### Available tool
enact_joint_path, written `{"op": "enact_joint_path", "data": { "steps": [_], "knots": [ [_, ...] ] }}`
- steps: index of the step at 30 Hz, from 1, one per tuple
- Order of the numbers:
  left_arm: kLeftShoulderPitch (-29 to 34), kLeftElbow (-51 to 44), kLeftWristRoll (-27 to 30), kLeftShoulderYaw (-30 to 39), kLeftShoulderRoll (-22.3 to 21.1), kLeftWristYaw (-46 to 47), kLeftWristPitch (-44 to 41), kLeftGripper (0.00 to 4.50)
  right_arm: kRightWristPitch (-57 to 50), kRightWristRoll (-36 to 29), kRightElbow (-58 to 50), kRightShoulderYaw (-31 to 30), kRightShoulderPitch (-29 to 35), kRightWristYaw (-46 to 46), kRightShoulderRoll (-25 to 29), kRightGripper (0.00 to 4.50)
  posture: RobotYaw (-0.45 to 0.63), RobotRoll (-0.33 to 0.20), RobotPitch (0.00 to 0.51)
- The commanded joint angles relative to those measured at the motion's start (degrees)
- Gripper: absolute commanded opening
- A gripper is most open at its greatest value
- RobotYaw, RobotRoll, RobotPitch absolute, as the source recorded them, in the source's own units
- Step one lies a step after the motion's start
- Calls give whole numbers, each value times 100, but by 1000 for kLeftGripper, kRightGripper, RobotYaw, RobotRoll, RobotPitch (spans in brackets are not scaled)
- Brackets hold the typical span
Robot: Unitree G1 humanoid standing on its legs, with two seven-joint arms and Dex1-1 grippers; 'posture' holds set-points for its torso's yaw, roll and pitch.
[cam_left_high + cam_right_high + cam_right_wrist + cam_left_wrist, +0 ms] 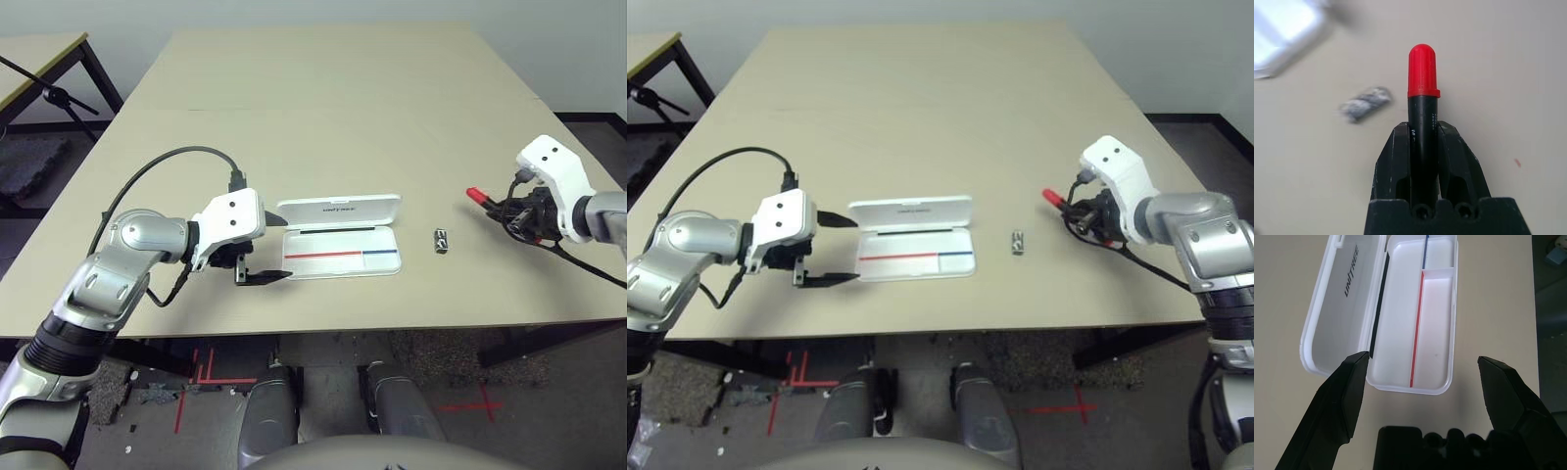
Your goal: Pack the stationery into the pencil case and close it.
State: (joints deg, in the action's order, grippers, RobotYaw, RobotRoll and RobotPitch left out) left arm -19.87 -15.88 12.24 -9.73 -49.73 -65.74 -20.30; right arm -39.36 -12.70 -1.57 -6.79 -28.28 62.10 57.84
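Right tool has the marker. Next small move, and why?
Probably carry the marker left to above the open case. The right tool is shut on it, above the table, and the tray looks empty; the metal piece lies between them.

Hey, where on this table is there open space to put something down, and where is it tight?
Free: the far half of the table beyond the open pencil case, and the strip between the case and the small metal piece. Tight: the case's left end, flanked by the open left gripper, and the right side, where the right gripper holds the marker.
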Motion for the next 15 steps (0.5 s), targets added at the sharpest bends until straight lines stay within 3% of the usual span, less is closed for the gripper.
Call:
{"op": "enact_joint_path", "data": {
  "steps": [1, 15],
  "knots": [
    [41, -47, -1, 85, -78, 13, -40, 4500, 169, -71, -313, -301, -249, 548, 29, 520, -41, 0, 87],
    [103, -214, -23, 104, -134, 87, -246, 4500, -75, 85, -747, -1431, -1220, 1145, -923, 520, -16, 0, 97]
  ]
}}
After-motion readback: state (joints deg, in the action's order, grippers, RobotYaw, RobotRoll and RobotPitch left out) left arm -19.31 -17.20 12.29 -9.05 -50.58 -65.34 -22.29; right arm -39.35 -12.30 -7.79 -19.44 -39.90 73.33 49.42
